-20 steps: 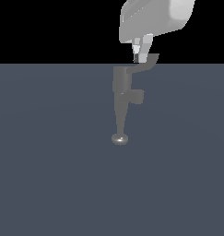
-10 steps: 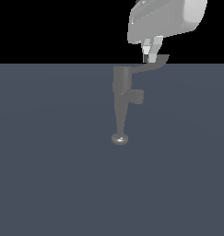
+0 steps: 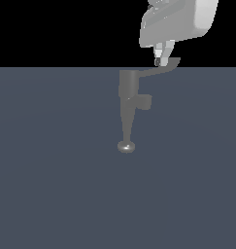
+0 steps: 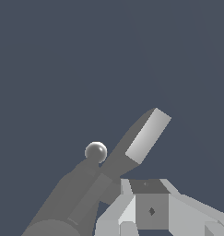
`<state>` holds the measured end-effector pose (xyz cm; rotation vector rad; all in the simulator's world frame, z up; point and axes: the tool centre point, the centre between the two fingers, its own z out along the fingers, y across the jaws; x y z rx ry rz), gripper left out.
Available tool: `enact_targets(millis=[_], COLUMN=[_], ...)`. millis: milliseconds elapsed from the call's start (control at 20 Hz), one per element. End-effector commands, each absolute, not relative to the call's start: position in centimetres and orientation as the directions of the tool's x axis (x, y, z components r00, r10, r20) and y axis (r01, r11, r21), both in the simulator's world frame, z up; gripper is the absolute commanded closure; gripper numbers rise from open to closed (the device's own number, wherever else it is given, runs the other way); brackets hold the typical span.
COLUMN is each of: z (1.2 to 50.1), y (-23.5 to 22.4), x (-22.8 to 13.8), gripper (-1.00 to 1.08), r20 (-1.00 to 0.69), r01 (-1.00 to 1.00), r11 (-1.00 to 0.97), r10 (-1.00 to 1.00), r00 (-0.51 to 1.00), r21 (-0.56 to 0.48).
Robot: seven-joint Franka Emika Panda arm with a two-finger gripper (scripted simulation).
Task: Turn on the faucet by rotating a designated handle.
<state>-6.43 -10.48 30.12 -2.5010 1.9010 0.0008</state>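
Observation:
The grey faucet (image 3: 128, 86) stands at the far middle of the exterior view. Its tapering spout ends in a rounded knob (image 3: 126, 146). The handle (image 3: 162, 68), a thin flat lever, reaches from the cylindrical body towards the exterior view's right. My gripper (image 3: 159, 61) comes down from above, fingers together, with its tip touching the lever near the paddle end. In the wrist view the gripper (image 4: 148, 190) sits beside the handle (image 4: 143, 136), with the knob (image 4: 96, 151) beyond it.
A short stubby side cylinder (image 3: 145, 101) sticks out of the faucet body towards the exterior view's right. A flat dark blue-grey floor (image 3: 51, 185) lies all around the faucet.
The handle has swung towards the exterior view's right. My gripper has moved the same way, staying against the lever.

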Motion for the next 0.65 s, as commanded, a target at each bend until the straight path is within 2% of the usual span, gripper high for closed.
enact_targets(millis=[0,600], z=[30.0,29.9], y=[-11.8,-14.3], x=[-5.7,-2.7], gripper=[1.08,1.08], r20=[0.001,0.0], r01=[-0.968,-0.971], r11=[-0.252,-0.239], r10=[-0.968,-0.971], r00=[0.252,0.239], r21=[-0.001,0.0])
